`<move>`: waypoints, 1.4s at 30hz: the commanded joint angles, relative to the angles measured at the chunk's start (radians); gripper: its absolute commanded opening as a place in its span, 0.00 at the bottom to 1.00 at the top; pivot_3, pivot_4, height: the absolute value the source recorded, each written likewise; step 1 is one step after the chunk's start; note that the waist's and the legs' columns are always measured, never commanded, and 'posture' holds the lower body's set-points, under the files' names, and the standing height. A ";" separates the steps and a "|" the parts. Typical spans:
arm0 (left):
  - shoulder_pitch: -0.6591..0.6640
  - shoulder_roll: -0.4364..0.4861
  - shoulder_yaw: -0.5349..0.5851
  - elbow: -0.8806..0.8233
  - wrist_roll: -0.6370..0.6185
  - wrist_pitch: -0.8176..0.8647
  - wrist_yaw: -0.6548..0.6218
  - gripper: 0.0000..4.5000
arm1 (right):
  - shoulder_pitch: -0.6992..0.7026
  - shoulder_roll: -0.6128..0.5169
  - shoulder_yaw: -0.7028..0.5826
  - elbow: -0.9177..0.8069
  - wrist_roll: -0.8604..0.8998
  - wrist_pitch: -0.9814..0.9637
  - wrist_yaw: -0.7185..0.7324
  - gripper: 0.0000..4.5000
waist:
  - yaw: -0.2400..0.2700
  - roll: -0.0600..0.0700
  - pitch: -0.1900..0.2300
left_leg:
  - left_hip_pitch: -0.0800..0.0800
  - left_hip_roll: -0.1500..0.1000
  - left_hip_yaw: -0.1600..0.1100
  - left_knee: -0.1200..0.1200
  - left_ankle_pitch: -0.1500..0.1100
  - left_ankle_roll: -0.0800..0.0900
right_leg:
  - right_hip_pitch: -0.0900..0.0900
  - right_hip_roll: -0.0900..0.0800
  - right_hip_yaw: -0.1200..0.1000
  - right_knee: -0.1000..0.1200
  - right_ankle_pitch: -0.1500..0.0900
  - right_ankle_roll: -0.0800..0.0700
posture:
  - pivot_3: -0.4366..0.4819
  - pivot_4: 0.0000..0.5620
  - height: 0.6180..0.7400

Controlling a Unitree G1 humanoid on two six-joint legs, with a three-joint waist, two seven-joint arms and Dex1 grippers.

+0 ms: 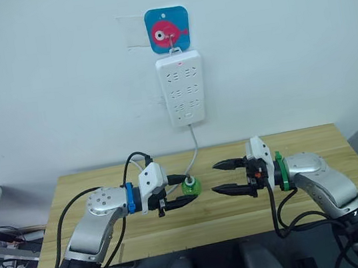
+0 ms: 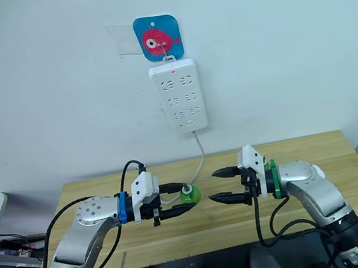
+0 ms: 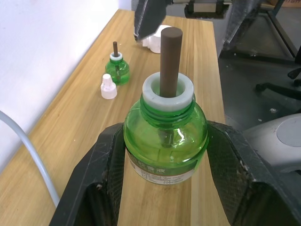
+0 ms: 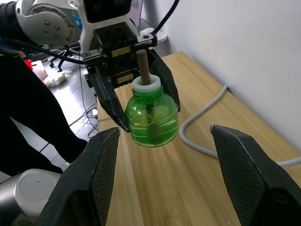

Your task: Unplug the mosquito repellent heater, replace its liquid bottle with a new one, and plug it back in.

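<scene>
Gripping the green plastic wick bottle [image 3: 165,141], your left gripper [image 1: 177,197] is risking slippage; right gripper [image 1: 228,176] is gaping wide, empty.

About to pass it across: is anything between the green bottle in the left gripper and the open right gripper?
Nothing visible. The green bottle, clamped in the left gripper, faces the open right gripper across open air above the table. The power strip's cable lies lower, on the table toward the wall.
</scene>
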 commanded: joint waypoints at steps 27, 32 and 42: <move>-0.015 -0.020 0.005 -0.060 -0.033 0.002 0.003 0.49 | -0.060 0.139 0.087 0.066 -0.081 -0.064 -0.013 0.19 | 0.005 -0.001 -0.002 | 0.000 -0.001 0.000 0.000 0.001 -0.002 | 0.000 0.000 0.000 0.000 0.000 0.000 | 0.47 0.28 1.00; -0.007 -0.020 0.021 -0.047 -0.039 -0.002 0.010 0.57 | -0.066 0.141 0.045 0.014 -0.019 0.014 -0.024 0.19 | 0.005 -0.001 -0.002 | 0.000 -0.001 -0.001 0.000 0.001 -0.002 | 0.000 0.000 0.000 0.000 0.000 0.000 | 0.47 0.28 1.00; 0.041 -0.130 0.119 -0.126 -0.076 -0.018 0.211 1.00 | -0.069 0.234 -0.243 -0.038 0.319 0.437 -0.303 0.19 | 0.006 -0.001 -0.002 | 0.000 -0.001 -0.001 0.000 0.000 0.000 | 0.000 -0.001 0.000 0.000 0.000 0.000 | 0.45 0.30 1.00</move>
